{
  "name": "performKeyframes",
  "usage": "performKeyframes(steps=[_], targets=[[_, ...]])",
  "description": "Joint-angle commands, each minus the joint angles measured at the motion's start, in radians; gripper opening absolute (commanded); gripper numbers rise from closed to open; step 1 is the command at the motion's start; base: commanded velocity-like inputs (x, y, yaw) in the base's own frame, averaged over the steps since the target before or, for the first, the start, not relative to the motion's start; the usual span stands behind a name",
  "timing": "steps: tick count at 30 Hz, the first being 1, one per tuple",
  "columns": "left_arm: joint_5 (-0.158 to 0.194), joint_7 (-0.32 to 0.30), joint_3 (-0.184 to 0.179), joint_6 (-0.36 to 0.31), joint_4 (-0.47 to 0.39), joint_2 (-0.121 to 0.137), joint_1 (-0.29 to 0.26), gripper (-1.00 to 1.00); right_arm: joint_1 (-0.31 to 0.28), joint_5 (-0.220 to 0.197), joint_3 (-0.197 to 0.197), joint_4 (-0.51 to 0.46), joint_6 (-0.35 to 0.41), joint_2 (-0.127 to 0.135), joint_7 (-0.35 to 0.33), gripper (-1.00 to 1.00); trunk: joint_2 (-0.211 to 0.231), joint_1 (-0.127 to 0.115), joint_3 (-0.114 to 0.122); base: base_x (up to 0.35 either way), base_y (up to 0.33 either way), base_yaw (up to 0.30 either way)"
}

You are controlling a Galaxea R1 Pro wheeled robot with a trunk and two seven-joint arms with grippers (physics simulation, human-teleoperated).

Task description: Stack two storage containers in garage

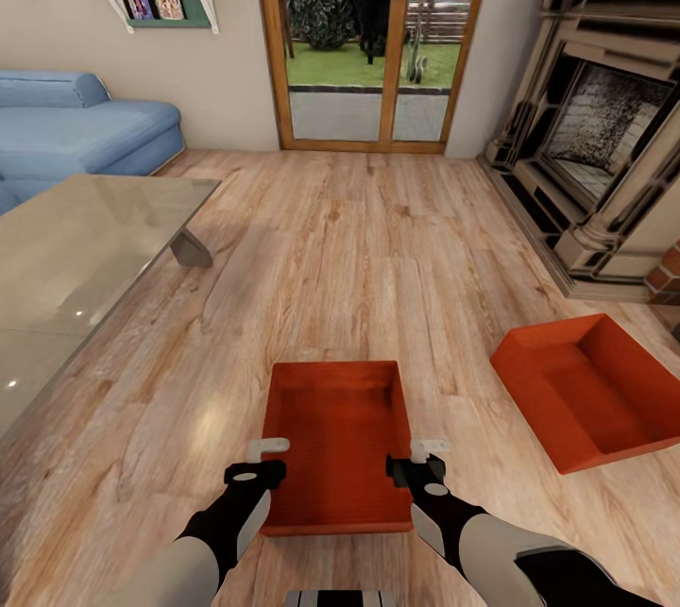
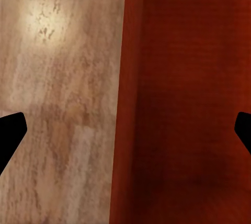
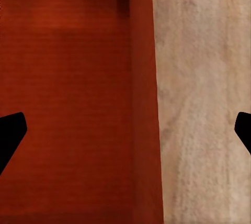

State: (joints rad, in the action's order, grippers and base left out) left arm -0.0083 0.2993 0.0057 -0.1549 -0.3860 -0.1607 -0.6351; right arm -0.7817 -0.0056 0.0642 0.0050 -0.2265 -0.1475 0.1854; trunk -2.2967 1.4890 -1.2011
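Light wood planks (image 1: 378, 239) carry both storage containers, the near container (image 1: 335, 442) between our arms and the far-right one (image 1: 581, 390) beside the fireplace (image 1: 604, 126), and with left gripper (image 1: 267, 459) and right gripper (image 1: 422, 458) wide over opposite walls, uneven closing could tilt it.

Blue fabric sofa (image 1: 66, 130) ran off the frame edge behind the glass-topped table (image 1: 76, 267); stone-and-brick fireplace (image 1: 604, 126) also cut off. Both wrist views clipped the fingertips.
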Motion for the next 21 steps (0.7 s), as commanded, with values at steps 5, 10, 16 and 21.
performKeyframes(steps=[5, 10, 16, 21], targets=[[-0.001, 0.003, 0.0, -0.006, -0.002, 0.0, 0.0, 1.0, -0.001, 0.001, 0.01, 0.001, -0.007, -0.001, 0.005, 1.0, 0.0, 0.0, -0.001, 0.0, 0.0, 0.0], [-0.001, 0.003, 0.0, -0.006, -0.002, 0.0, 0.0, 1.0, -0.001, 0.001, 0.011, 0.001, -0.009, 0.0, 0.005, 1.0, 0.0, 0.0, -0.001, 0.0, 0.0, 0.0], [-0.001, 0.003, 0.0, -0.006, -0.002, 0.0, 0.0, 1.0, -0.001, 0.002, 0.013, 0.001, -0.01, 0.0, 0.005, 1.0, 0.0, 0.0, -0.001, 0.0, 0.0, 0.0], [-0.001, 0.003, 0.0, -0.006, -0.002, 0.0, 0.0, 1.0, -0.001, 0.008, 0.014, 0.001, -0.01, 0.0, 0.005, 1.0, 0.0, 0.0, -0.001, 0.0, 0.0, 0.0]])
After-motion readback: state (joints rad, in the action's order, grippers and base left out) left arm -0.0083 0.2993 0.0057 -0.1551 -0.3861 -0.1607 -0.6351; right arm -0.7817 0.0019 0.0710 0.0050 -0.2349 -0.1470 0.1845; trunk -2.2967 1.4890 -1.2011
